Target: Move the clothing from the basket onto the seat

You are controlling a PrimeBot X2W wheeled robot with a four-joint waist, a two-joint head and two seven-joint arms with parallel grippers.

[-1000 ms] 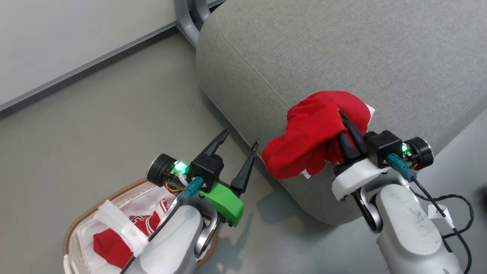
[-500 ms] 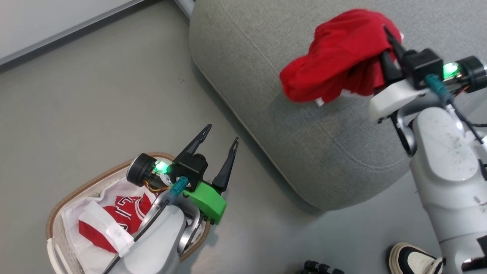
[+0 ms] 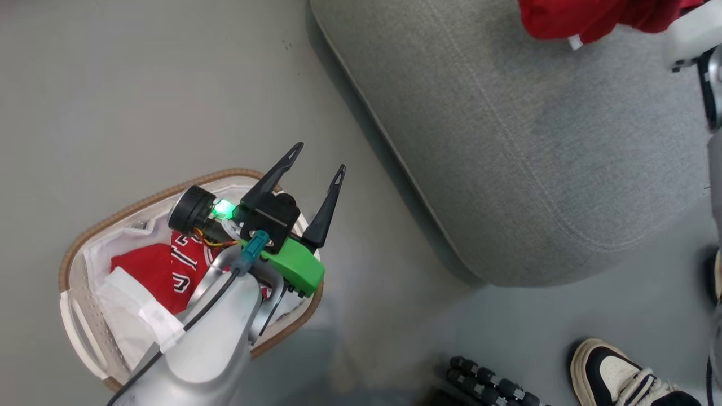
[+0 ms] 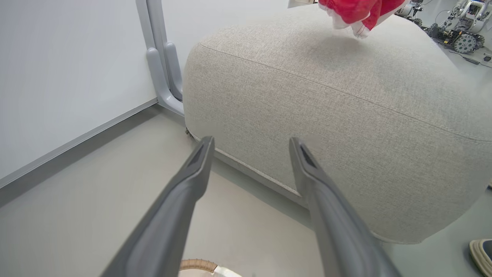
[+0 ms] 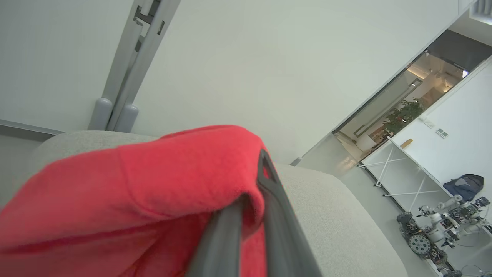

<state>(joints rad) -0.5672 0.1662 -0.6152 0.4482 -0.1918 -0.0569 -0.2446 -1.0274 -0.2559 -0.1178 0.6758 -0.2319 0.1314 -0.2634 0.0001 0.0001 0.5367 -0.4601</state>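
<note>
The basket point(image 3: 141, 197) stands on the floor at the lower left, its rim point(image 4: 196, 264) also edging the left wrist view. A red jersey point(image 3: 163, 270) with white lettering lies in it on the white liner. My left gripper point(image 3: 318, 159) hovers open and empty above the basket's right end, its fingers point(image 4: 251, 141) pointing at the side of the seat point(image 4: 346, 115). The seat point(image 3: 507, 141) spans the upper right. A second red garment point(image 3: 592, 17) hangs above the seat's top point(image 4: 353, 9), with my right gripper point(image 5: 256, 173) shut on its fabric point(image 5: 153, 181).
A person's shoe point(image 3: 615, 375) and a black ribbed object point(image 3: 485, 383) sit on the floor at the lower right. A grey post point(image 4: 161, 57) stands against the white wall behind the seat. Another robot point(image 5: 423, 238) is parked far off.
The head camera has tilted down and turned. My right gripper has carried the red garment farther over the seat. The left gripper stays open above the basket.
</note>
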